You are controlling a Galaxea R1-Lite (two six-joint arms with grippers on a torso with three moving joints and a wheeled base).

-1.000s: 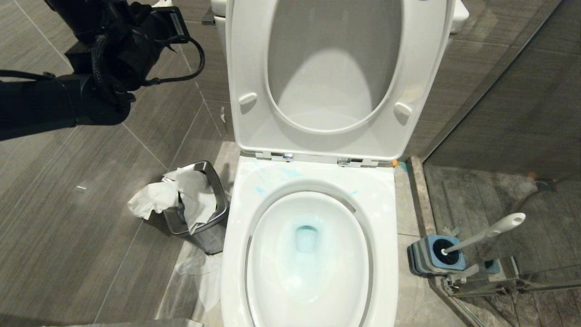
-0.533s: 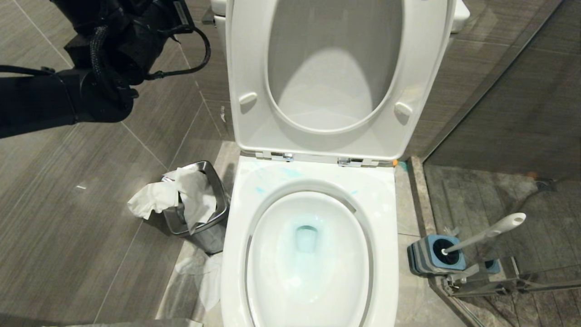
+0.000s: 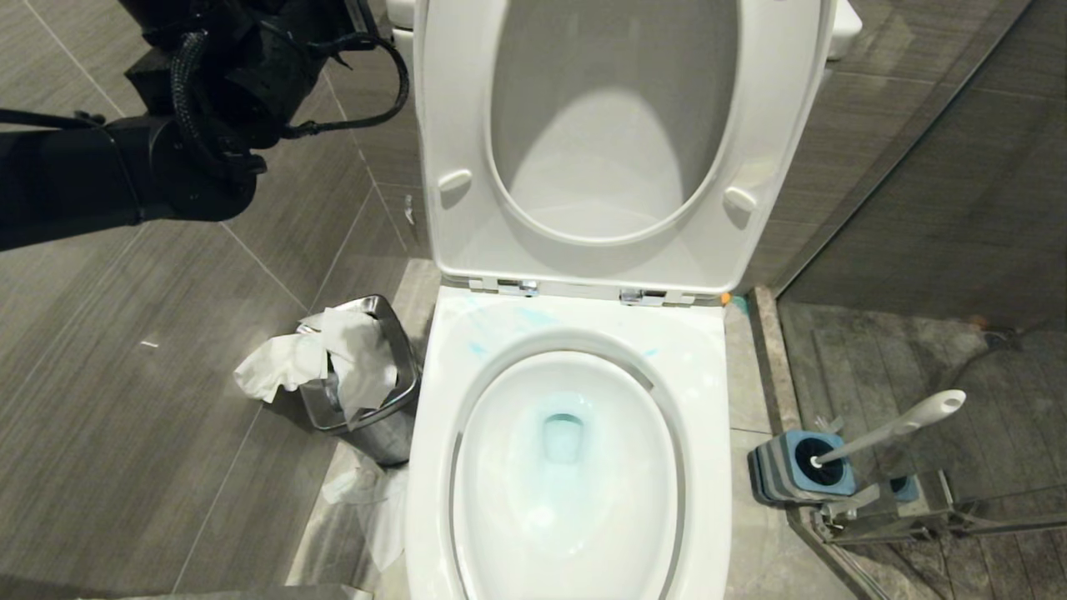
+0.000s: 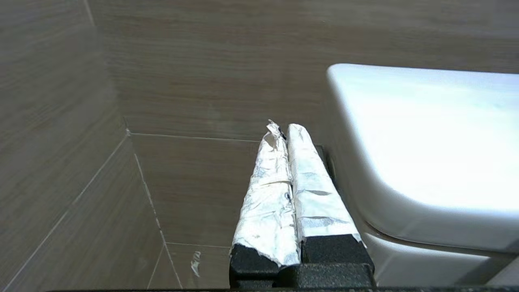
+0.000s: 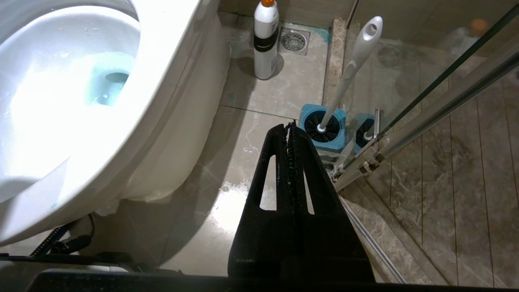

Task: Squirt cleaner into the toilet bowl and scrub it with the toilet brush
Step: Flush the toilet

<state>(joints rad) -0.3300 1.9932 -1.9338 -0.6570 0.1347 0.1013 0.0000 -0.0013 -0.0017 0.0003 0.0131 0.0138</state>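
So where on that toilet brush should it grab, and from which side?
Probably the upper handle, just below the knob, of the toilet brush. It leans out of its holder, free on all sides there. Coming from the toilet bowl side looks best; a glass panel stands behind.

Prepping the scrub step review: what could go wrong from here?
1. The brush leans in its holder right by the glass door; the right gripper, shut, may knock the glass when reaching.
2. The left gripper, shut and empty, is close to the raised lid and could bump it.
3. Blue cleaner on the bowl rim may get missed.
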